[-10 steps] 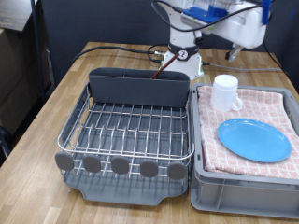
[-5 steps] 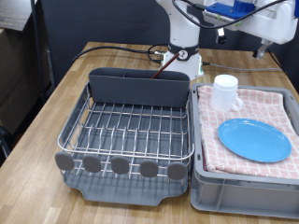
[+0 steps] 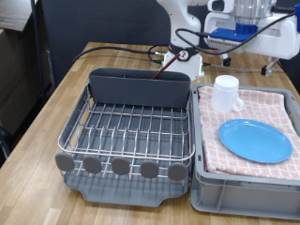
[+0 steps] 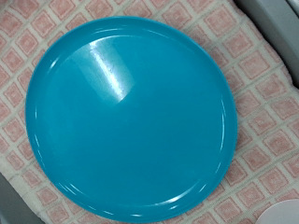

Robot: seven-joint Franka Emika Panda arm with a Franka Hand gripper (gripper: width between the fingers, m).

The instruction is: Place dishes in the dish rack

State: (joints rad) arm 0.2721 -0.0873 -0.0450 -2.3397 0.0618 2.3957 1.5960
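The round light-blue plate (image 3: 255,141) lies flat on the pink checked cloth inside the grey crate (image 3: 246,184) at the exterior view's right. The white mug (image 3: 226,92) stands upside down behind it on the same cloth. The dish rack (image 3: 131,131) with its silver wires and row of grey discs stands beside the crate and holds no dishes. My gripper (image 3: 271,64) hangs high above the crate's far end, holding nothing that shows. In the wrist view the plate (image 4: 131,107) fills the picture, with no fingers showing. The wooden spoon stands in the rack's back compartment.
A black cable (image 3: 122,49) runs across the wooden table (image 3: 56,103) behind the rack. The rack's tall grey back compartment (image 3: 139,86) stands at its far side. The robot base (image 3: 185,56) is behind the rack and crate.
The arm's hand has swung towards the exterior view's right and a little lower, over the crate's far end. The plate, mug and rack have not moved.
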